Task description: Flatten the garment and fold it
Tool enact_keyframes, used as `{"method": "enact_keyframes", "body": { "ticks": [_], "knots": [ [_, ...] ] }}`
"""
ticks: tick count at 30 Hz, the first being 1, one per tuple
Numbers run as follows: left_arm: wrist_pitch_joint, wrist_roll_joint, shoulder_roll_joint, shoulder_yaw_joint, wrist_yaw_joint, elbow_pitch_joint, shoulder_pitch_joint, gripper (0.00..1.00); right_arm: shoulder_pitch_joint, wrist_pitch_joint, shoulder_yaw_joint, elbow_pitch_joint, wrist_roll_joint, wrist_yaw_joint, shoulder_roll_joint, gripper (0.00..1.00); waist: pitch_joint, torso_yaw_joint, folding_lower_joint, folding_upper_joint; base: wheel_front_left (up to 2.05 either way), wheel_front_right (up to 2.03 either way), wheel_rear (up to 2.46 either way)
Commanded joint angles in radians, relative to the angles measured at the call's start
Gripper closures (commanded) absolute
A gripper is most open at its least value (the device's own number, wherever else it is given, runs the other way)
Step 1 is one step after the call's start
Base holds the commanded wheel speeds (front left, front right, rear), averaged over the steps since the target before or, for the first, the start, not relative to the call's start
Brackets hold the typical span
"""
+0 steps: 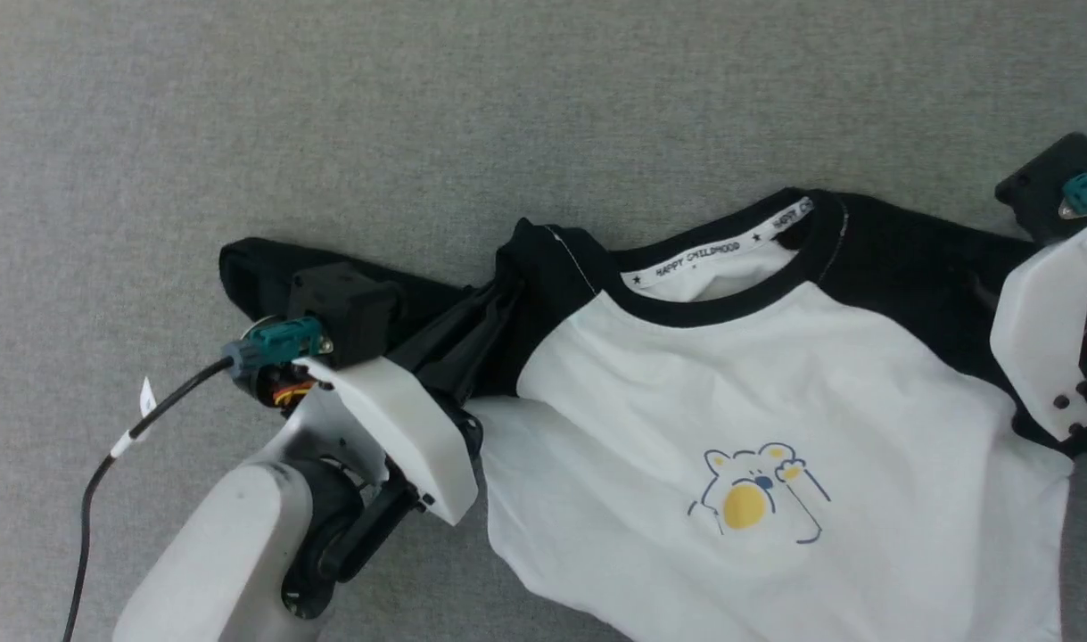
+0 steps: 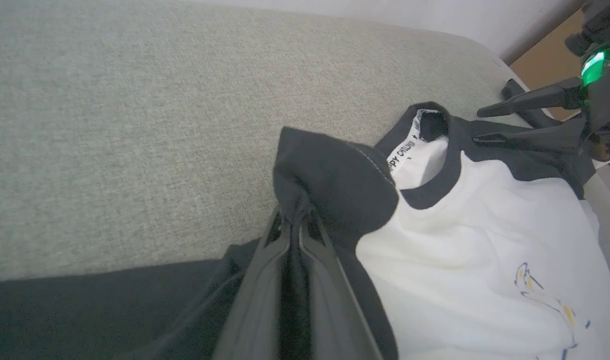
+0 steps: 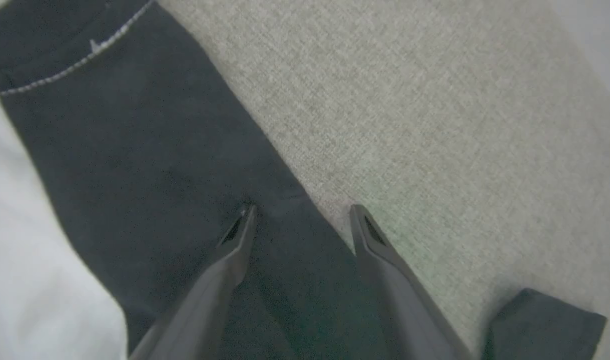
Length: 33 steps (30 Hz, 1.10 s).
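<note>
The left gripper [image 2: 295, 220] is seen closed, its 2 dark fingers pinched together on a bunched fold of black shoulder fabric of the garment [image 1: 730, 383]; the fabric is drawn up into a peak at the fingertips. The right gripper [image 3: 302, 215] is held open, its 2 fingers spread wide over the other black sleeve; 1 fingertip is placed over the dark cloth and the other just past the sleeve's edge, over the grey woven surface [image 1: 507, 107]; whether the cloth is touched cannot be told.

The garment is laid front-up on that surface between the 2 arms; the white body is spread toward the robot, and the black neckband is turned away from it. A strip printed "HAPPY CHILDHOOD" [image 1: 699, 257] is shown inside the neck; a yellow-and-blue cartoon print [image 1: 757, 495] is seen on the chest. A black sleeve [image 1: 249, 267] is stretched out to the left, beyond the left gripper; a dark cuff [image 3: 545, 320] is seen near the right gripper. A black cable [image 1: 106, 464] is trailed from the left wrist.
</note>
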Motion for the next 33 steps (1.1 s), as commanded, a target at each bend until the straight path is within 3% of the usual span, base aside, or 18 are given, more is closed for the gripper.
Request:
{"method": "enact_keyframes", "body": {
  "ticks": [1,2,3,4,5,10,16,25,33],
  "knots": [
    [-0.006,-0.005,-0.006,-0.002,-0.007,0.005,-0.022,1.0,-0.004,-0.004,0.028,0.026,0.009,-0.001,-0.005,0.0,0.025,0.024,-0.0001,-0.0001,0.0,0.0,0.0],
    [-0.006,-0.006,-0.009,-0.003,-0.008,0.007,-0.024,1.0,-0.004,0.0,0.04,0.036,0.018,-0.001,-0.009,0.0,0.03,0.028,-0.0001,-0.0001,0.0,0.0,0.0],
    [-0.007,-0.008,-0.011,-0.004,-0.008,0.009,-0.027,1.0,-0.002,0.011,0.048,0.046,0.032,-0.001,-0.008,0.25,0.033,0.031,-0.0001,-0.0001,0.0,0.0,0.0],
    [-0.008,-0.01,-0.012,-0.004,-0.009,0.012,-0.028,1.0,0.002,0.031,0.058,0.054,0.048,-0.001,-0.008,0.73,0.034,0.033,-0.0001,-0.0001,0.0,0.0,0.0],
    [-0.008,-0.012,-0.013,-0.004,-0.009,0.014,-0.029,1.0,0.005,0.055,0.068,0.057,0.066,-0.001,-0.011,1.0,0.035,0.034,-0.0001,-0.0001,0.0,0.0,0.0],
    [-0.027,-0.03,-0.023,0.006,-0.011,0.028,-0.029,1.0,-0.008,0.05,0.043,0.04,0.071,-0.001,0.01,1.0,0.02,0.031,-0.0001,-0.0001,0.0,0.0,0.0],
    [-0.101,-0.058,-0.047,0.045,-0.007,0.043,-0.016,1.0,-0.008,-0.191,-0.036,0.046,-0.019,-0.001,0.113,1.0,-0.037,0.008,-0.0001,-0.0001,0.0,0.0,0.0],
    [-0.254,-0.008,-0.063,0.116,0.038,0.013,-0.013,1.0,0.039,-0.526,-0.146,0.027,-0.128,-0.001,0.295,1.0,-0.179,-0.046,-0.0001,-0.0001,0.0,0.0,0.0],
    [-0.226,0.032,-0.015,0.183,0.076,-0.049,-0.138,1.0,-0.059,-0.654,-0.181,-0.027,-0.204,-0.001,0.372,1.0,-0.315,-0.087,-0.0001,-0.0001,0.0,0.0,0.0]
  ]
}}
